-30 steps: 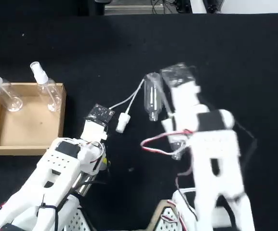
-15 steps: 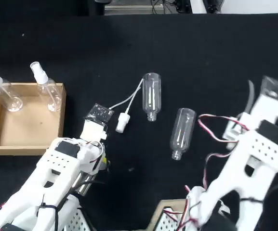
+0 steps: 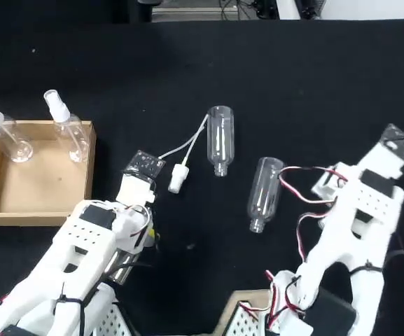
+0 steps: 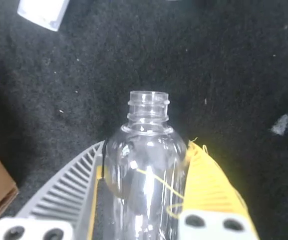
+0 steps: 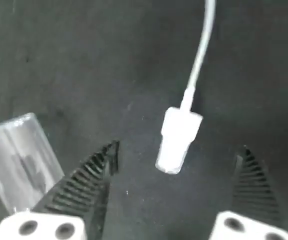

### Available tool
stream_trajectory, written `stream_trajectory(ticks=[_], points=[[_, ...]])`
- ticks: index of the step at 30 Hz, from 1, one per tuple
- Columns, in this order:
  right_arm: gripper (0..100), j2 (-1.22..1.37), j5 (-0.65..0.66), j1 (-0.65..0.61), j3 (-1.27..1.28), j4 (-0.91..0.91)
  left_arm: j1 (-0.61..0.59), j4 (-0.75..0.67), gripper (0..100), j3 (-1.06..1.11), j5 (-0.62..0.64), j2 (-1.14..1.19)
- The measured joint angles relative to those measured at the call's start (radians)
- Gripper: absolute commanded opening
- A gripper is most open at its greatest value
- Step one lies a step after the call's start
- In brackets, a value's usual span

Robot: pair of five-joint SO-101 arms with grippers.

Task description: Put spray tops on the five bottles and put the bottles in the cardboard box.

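Observation:
My left gripper (image 4: pixel 146 146) is shut on a clear, capless bottle (image 4: pixel 144 150) and holds it just above the black cloth; in the high view this arm (image 3: pixel 96 238) is at the lower left. My right gripper (image 5: pixel 178 150) stands open over a white spray top (image 5: pixel 177 137) lying on the cloth with its tube (image 5: pixel 201 55) trailing away. Its arm (image 3: pixel 359 210) is at the right of the table. Two more capless bottles (image 3: pixel 220 140) (image 3: pixel 265 192) lie mid-table, beside another spray top (image 3: pixel 178 176). The cardboard box (image 3: pixel 37 210) holds two capped bottles (image 3: pixel 5 133) (image 3: pixel 68 126).
Black cloth covers the whole table. The box sits at the left edge, close to the left arm. The end of a clear bottle (image 5: pixel 16 160) lies just outside one right finger. Red and white cables (image 3: pixel 300 175) loop off the right arm near the mid-table bottle.
The right arm has swung from over the middle bottles to the right side of the table, uncovering the second lying bottle. The left arm and its bottle have stayed put.

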Motion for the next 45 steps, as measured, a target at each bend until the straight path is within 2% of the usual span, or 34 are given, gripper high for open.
stream_trajectory(ticks=[3, 5, 11, 14, 18, 23, 26, 32, 37, 40, 43, 44, 45], points=[[24.8, 0.000, 0.163, -0.018, -0.075, 0.089, 0.000, 0.000, 3, 0.000, 0.000, 0.000], [23.4, 0.000, 0.365, -0.021, -0.130, 0.143, 0.000, 0.000, 3, 0.000, 0.000, 0.000], [23.4, 0.005, 1.249, 0.063, -0.160, 0.236, 0.000, 0.000, 3, 0.000, 0.000, 0.000], [23.3, 0.005, 1.614, 0.107, -0.160, 0.239, 0.000, 0.000, 3, 0.000, 0.000, 0.000], [23.0, 0.005, 1.932, 0.150, -0.155, 0.224, 0.000, 0.000, 3, 0.002, 0.000, 0.000], [23.3, 0.005, 2.249, 0.201, -0.023, 0.132, 0.000, 0.000, 3, 0.002, 0.000, 0.000], [23.3, 0.005, 2.329, 0.206, 0.078, 0.023, 0.000, 0.000, 3, 0.002, 0.000, 0.000], [23.3, 0.005, 2.349, 0.207, 0.245, -0.236, 0.000, 0.000, 3, 0.002, 0.000, 0.000], [22.7, 0.005, 2.349, 0.201, 0.318, -0.373, 0.000, 0.000, 3, 0.002, 0.000, 0.000], [16.5, 0.005, 2.349, 0.181, 0.339, -0.394, 0.000, 0.000, 3, 0.002, 0.000, 0.000], [2.7, 0.005, 2.349, 0.173, 0.347, -0.400, 0.000, 0.000, 3, 0.002, 0.000, 0.000], [0.5, 0.005, 2.338, 0.173, 0.347, -0.400, 0.000, 0.000, 3, 0.002, 0.000, 0.000], [2.5, 0.005, 2.312, 0.173, 0.347, -0.402, 0.000, 0.000, 3, 0.002, 0.000, 0.000]])
